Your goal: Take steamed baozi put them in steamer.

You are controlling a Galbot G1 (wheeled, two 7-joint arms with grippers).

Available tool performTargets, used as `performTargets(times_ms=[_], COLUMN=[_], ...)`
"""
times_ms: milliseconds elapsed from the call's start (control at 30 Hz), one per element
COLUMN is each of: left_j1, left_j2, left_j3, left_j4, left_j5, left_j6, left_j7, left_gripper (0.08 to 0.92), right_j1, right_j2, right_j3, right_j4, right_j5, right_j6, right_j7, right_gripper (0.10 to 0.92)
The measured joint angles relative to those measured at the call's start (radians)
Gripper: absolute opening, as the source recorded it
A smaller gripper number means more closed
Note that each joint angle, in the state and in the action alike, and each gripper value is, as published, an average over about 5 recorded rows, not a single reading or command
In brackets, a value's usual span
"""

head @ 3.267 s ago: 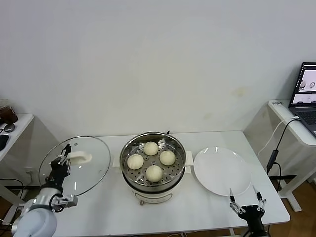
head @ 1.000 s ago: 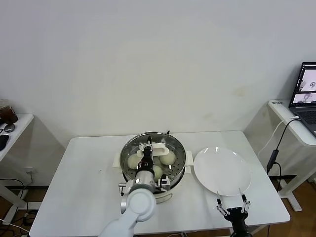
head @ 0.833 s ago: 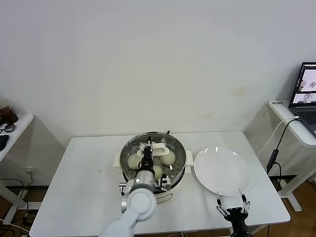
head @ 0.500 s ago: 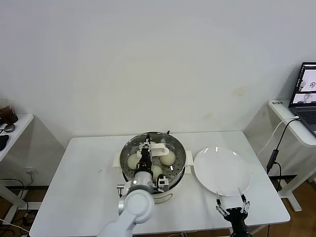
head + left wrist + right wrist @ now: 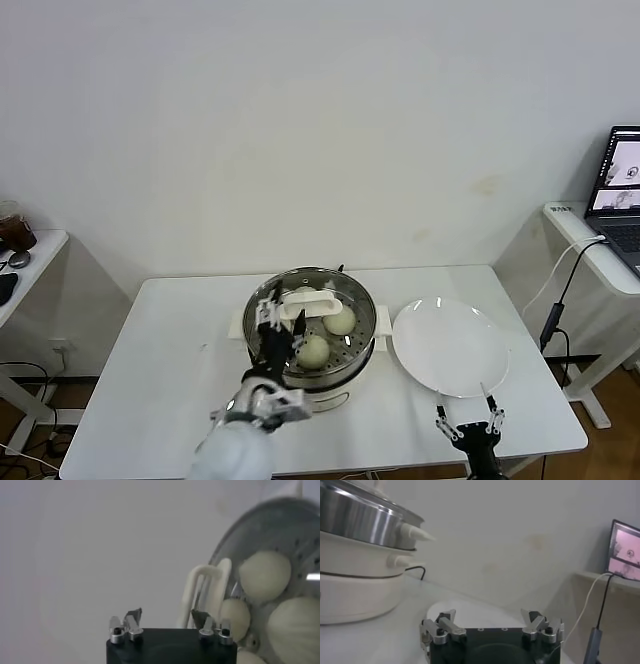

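Observation:
The steamer [image 5: 312,375] stands mid-table with several cream-white baozi [image 5: 340,320] on its perforated tray. The glass lid lies on it, its white handle [image 5: 305,298] on top. My left gripper [image 5: 272,318] is open and empty, just off the handle's left side over the steamer's left rim. In the left wrist view the gripper [image 5: 167,616] is open, with the handle [image 5: 205,587] and baozi [image 5: 265,575] beyond it. My right gripper [image 5: 462,418] is open and empty, low at the table's front edge right of the steamer [image 5: 360,520].
A flat white plate [image 5: 450,345] lies right of the steamer and shows in the right wrist view [image 5: 470,611]. A side table with a laptop [image 5: 620,190] stands at the far right, with a cable hanging down. Another small table is at the far left.
My left gripper carried the glass lid from the table's left onto the steamer, then let go of its handle and drew back to the left. The right gripper barely moved.

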State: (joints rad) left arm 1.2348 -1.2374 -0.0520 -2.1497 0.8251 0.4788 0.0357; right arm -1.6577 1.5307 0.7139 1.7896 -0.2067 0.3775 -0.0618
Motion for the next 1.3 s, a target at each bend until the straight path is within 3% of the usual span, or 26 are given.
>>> performTargets(times_ms=[300,567,933,1300], left_j1=[0.342,0.581,0.689,0.729], left_j2=[0.023,0.001,-0.051,-0.067], left_j3=[-0.224,-0.338,-0.410,-0.449], left_j4=[-0.126,-0.111,0.026,0.091], left_j5=[-0.524,-0.820,-0.997,-1.034], left_j6=[-0.285,-0.505,-0.691,-0.767], left_j7=[-0.146,-0.229,-0.227,-0.205], left_gripper=[0.823,0.823,0.823,0.823], right_j1=[-0.041,-0.129,-0.183,-0.210], right_j2=[-0.032,-0.101,-0.138,-0.149], right_j3=[-0.018,-0.066,-0.131,-0.153], right_j4=[0.044,0.126,0.175,0.200], right_j5=[0.073,0.170,0.228,0.245], right_j6=[-0.039,-0.096,-0.126,-0.137], right_j7=[-0.038,-0.072,-0.102,-0.109], right_gripper=[0.823,0.823,0.823,0.823])
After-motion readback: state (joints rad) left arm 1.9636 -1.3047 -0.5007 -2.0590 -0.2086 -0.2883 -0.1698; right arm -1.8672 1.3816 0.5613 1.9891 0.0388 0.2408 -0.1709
